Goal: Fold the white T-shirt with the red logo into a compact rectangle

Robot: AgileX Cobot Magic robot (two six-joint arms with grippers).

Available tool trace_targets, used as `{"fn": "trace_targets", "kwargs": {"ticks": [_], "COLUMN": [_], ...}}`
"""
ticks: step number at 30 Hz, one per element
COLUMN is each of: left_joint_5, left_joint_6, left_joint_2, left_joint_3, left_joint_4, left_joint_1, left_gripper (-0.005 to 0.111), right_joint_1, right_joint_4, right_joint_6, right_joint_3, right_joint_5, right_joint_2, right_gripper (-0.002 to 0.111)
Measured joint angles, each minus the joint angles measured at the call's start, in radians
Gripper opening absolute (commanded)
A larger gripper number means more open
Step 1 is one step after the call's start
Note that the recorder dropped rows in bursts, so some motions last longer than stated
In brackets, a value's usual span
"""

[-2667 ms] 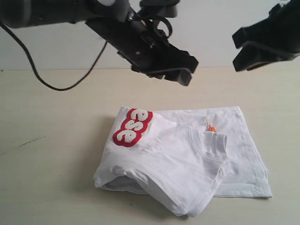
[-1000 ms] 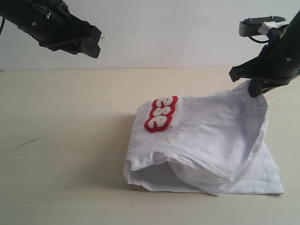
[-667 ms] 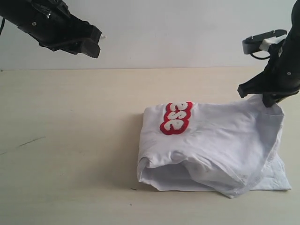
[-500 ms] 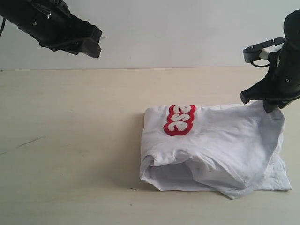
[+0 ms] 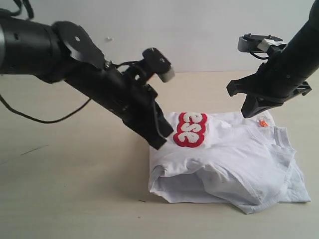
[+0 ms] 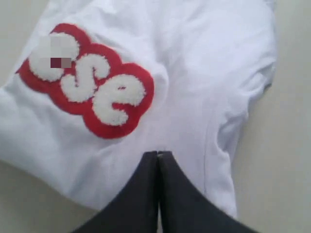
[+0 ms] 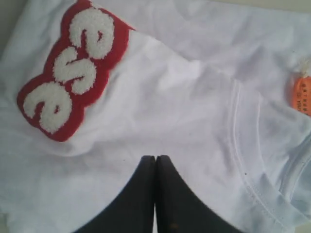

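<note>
The white T-shirt [image 5: 229,159] lies folded in a lumpy bundle on the table, its collar and orange neck tag [image 5: 263,122] at the right. The red logo [image 5: 190,129] faces up near the bundle's back left corner. My left gripper [image 5: 160,143] hovers above the shirt's left edge, just beside the logo [image 6: 92,82], and is shut with nothing between its jaws [image 6: 158,153]. My right gripper [image 5: 248,112] hovers over the shirt's back edge near the tag [image 7: 302,94]. It is shut and empty [image 7: 155,157], with the logo [image 7: 73,73] ahead of it.
The tan table [image 5: 75,199] runs wide to the left and front of the shirt. A black cable [image 5: 30,117] hangs from the left arm over the table's left part. A white wall stands behind.
My right gripper has let go of the shirt's lifted edge, which dropped flat, and has moved left. My left arm has swung down from the upper left to above the shirt beside the logo.
</note>
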Motion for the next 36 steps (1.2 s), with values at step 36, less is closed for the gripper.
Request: {"fn": "trace_targets", "kwargs": {"ticks": [36], "left_joint_5": [0.098], "left_joint_6": [-0.064], "left_joint_2": [-0.015], "left_joint_3": [-0.021], "left_joint_4": [0.12], "left_joint_1": [-0.069], "left_gripper": [0.0], "right_joint_1": [0.059], "right_joint_4": [-0.204], "right_joint_6": [0.218], "right_joint_3": [0.03], "right_joint_5": [-0.319], "right_joint_2": [0.293], "right_gripper": [0.0]}}
